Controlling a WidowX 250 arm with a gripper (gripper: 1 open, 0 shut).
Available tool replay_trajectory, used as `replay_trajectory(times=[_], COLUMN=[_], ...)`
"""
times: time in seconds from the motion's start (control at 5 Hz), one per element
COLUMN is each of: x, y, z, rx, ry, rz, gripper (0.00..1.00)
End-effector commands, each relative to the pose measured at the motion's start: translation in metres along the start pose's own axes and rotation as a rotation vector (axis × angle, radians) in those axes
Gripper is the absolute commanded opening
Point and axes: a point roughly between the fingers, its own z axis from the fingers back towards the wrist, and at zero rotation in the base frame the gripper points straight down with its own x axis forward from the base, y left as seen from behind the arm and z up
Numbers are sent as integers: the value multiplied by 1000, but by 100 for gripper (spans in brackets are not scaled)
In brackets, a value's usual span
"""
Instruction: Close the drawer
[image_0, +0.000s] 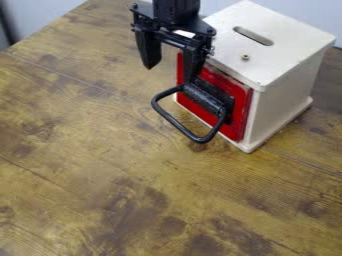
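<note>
The red drawer (231, 104) sits pushed into the pale wooden casing (277, 60), with only its red front showing. Its black plate (209, 98) and large black wire loop handle (183, 115) are fixed to that front. My black gripper (171, 60) hovers just above and left of the drawer front. Its two fingers (147, 52) point down, spread apart and hold nothing. The right finger is close to the drawer's top left corner.
The casing has a dark slot (253, 38) on top and stands at the back right of the worn wooden table (107, 170). A dark object (6, 22) stands at the far left edge.
</note>
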Motion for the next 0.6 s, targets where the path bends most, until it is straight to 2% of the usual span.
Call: replay_trajectory(times=[0.0, 0.2, 0.4], x=[2, 10, 16], y=[9, -8, -29], z=[15, 13, 14], rx=[-3, -7, -1], ry=[-46, -40, -75], rz=[-30, -63, -92], gripper=[100, 100, 100])
